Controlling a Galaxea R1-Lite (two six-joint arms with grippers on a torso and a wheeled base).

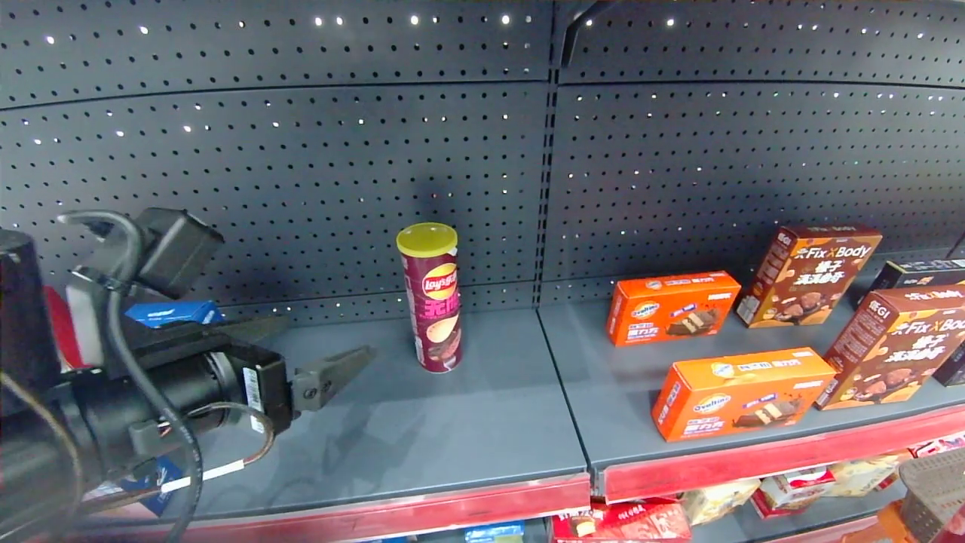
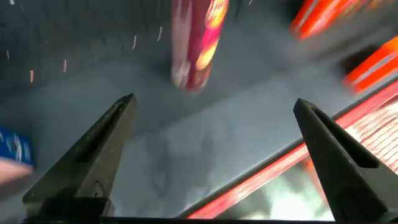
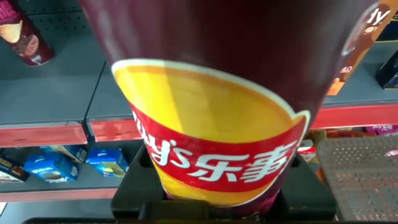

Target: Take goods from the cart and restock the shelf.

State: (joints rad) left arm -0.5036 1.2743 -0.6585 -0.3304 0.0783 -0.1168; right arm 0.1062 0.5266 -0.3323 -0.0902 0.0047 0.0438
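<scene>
Left pincer [image 1: 329, 334] hovers low over the grey shelf [image 1: 452, 422], fingers spread wide apart, nothing between them. In the left wrist view the two dark fingertips [image 2: 124, 102] frame bare shelf surface.

Standing chip can [image 1: 431, 298]: maroon tube, yellow lid, upright on the shelf. It sits just ahead of the left pincer's tips and a little toward the pegboard back [image 1: 301, 151], clear of both fingers, no contact. The left wrist view puts it beyond the open gap, past the tips.

Right pincer [image 3: 211, 193]: clamped on a second chip can [image 3: 217, 124], same maroon and yellow print. The can rises straight out of the pincer's black base; the fingers themselves are hidden behind it. Past this held can, off to one side, the standing chip can shows on the shelf, well apart from the right pincer.

Beyond the standing can, away from the left pincer: two orange boxes [image 1: 671, 308] [image 1: 742, 392], one nearer the back, one at the red front strip [image 1: 678, 460]. Farther out again, two brown boxes [image 1: 810, 273] [image 1: 897, 343], standing upright.

Blue box [image 1: 173, 311] lies behind the left pincer's wrist, near the pegboard.

Below the right pincer: a grey mesh basket [image 3: 360, 180], and a lower shelf with blue packets [image 3: 50, 165].
</scene>
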